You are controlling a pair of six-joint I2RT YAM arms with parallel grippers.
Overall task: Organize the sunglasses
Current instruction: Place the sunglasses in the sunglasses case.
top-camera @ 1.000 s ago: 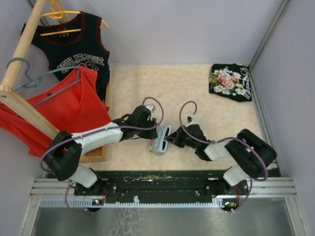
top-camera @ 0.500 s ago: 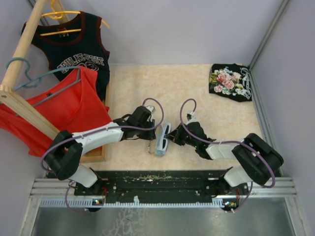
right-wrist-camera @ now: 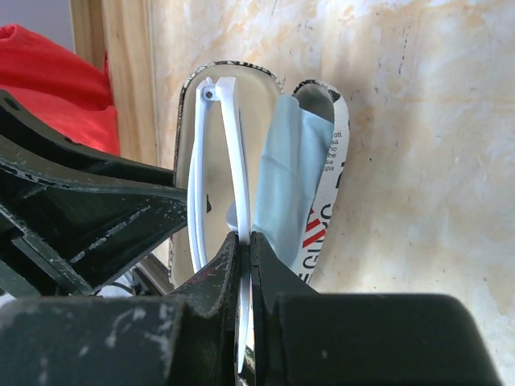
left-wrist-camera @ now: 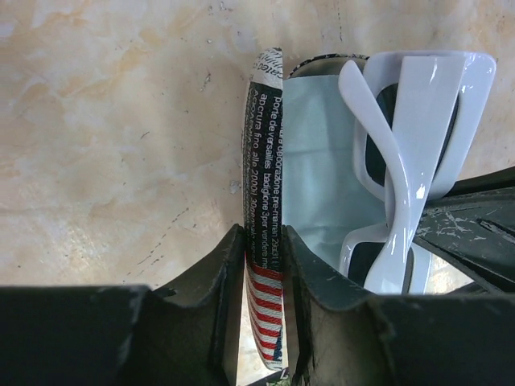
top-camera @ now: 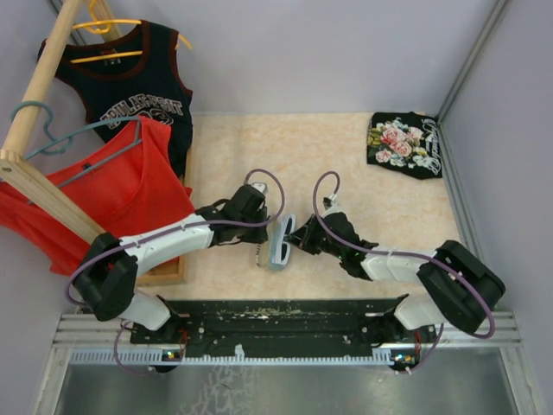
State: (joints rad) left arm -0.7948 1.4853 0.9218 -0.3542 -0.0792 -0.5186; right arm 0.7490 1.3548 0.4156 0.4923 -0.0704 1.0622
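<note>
- Near the frame's centre, my left pincer (left-wrist-camera: 264,241) pinches a wall of the flag-print case (left-wrist-camera: 259,145);
- my right pincer (right-wrist-camera: 245,241) grips the folded white sunglasses (left-wrist-camera: 422,112) beside the light-blue cloth (left-wrist-camera: 322,161) inside it

White sunglasses (left-wrist-camera: 418,121) — flag-print case (left-wrist-camera: 261,161) — pale-blue cloth (left-wrist-camera: 322,177).
</note>
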